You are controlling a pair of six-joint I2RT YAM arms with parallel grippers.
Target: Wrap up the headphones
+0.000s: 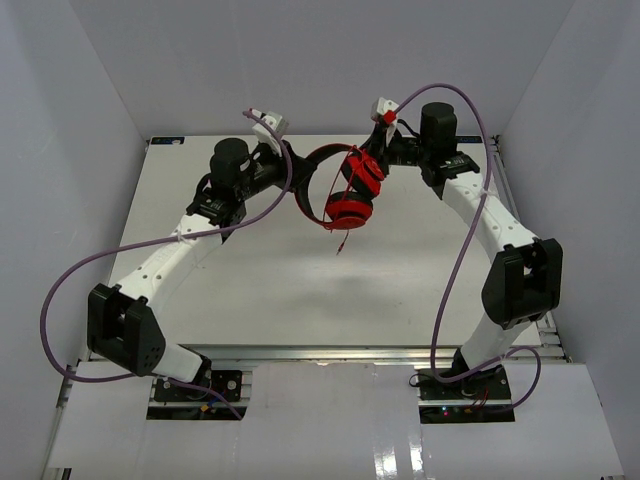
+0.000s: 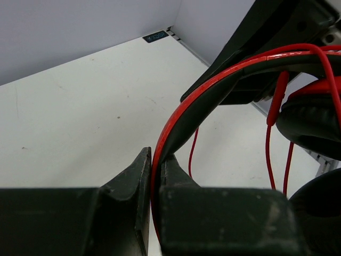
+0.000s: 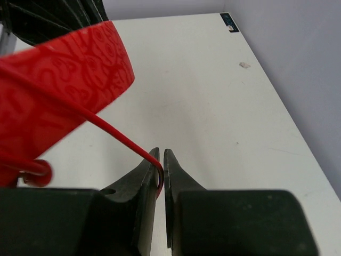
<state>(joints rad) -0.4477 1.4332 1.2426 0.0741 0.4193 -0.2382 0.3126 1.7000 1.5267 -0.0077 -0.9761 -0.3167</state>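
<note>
The red headphones (image 1: 350,195) hang in the air above the table's far middle, held between both arms. My left gripper (image 1: 295,185) is shut on the headband (image 2: 176,125), which runs between its jaws in the left wrist view. My right gripper (image 1: 372,165) is shut on the thin red cord (image 3: 120,136); the cord bends into its jaws beside a red ear cup (image 3: 58,90). Loops of cord (image 2: 269,144) hang by the black ear pads (image 2: 311,120). The cord's loose end (image 1: 342,240) dangles below the cups.
The white table (image 1: 300,290) lies below, walled by grey panels on three sides. Purple arm cables (image 1: 450,270) loop beside each arm. A small dark label (image 2: 155,37) marks the table's far corner.
</note>
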